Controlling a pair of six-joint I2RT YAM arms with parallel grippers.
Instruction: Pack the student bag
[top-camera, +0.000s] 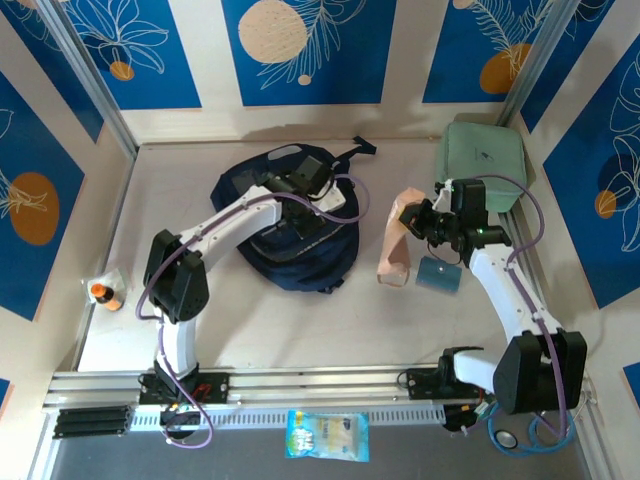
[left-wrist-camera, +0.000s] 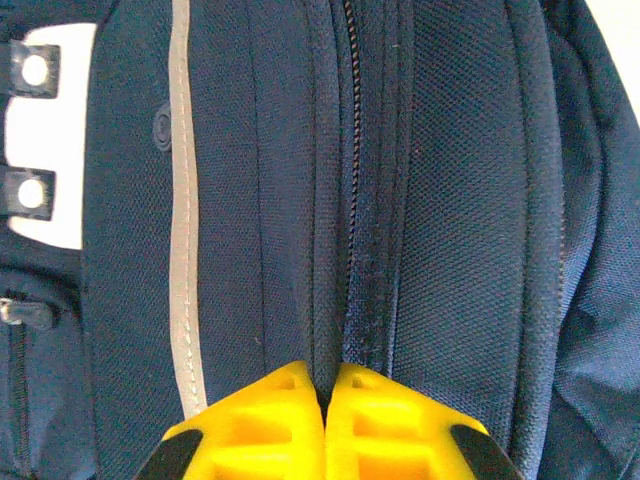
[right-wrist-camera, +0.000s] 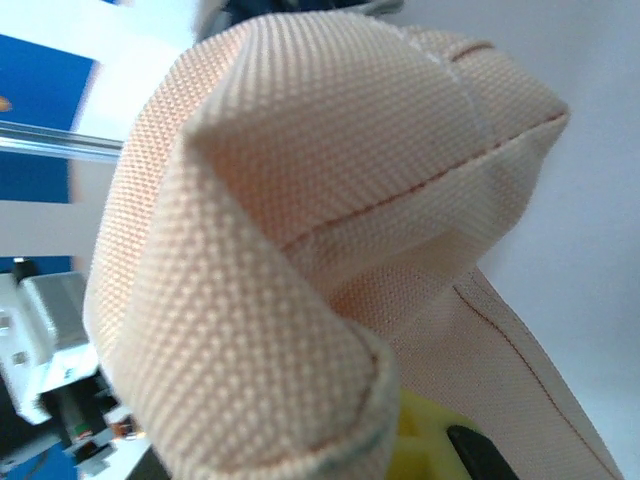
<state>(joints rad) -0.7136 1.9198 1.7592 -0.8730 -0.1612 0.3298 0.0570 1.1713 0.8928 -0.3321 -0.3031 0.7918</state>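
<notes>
**Step in hand: opening the compartment.** The student bag (top-camera: 300, 255) lies flat at mid-table, left of centre, under the reach of the left arm. The left gripper (left-wrist-camera: 325, 398) is down on the navy fabric, with both yellow fingers pressed together at the zip line (left-wrist-camera: 352, 150). A thin fold of fabric beside the teeth appears to be pinched between them (whether the slider itself is caught cannot be told). The zip teeth in the left wrist view are meshed, so the compartment is judged not yet open.

The right gripper (top-camera: 422, 216) is clamped on a peach fabric pouch (top-camera: 398, 238), held to the right of the bag and apart from it, with the pouch hanging toward the table. A small teal item (top-camera: 438, 273) lies just beside the pouch's lower end. A pale green case (top-camera: 483, 165) sits in the far right corner.

**Next move.** The left arm needs to draw the pinched fabric up, or along the zip, to form a mouth. The right arm should carry the pouch across only once that gap is wide enough.
</notes>
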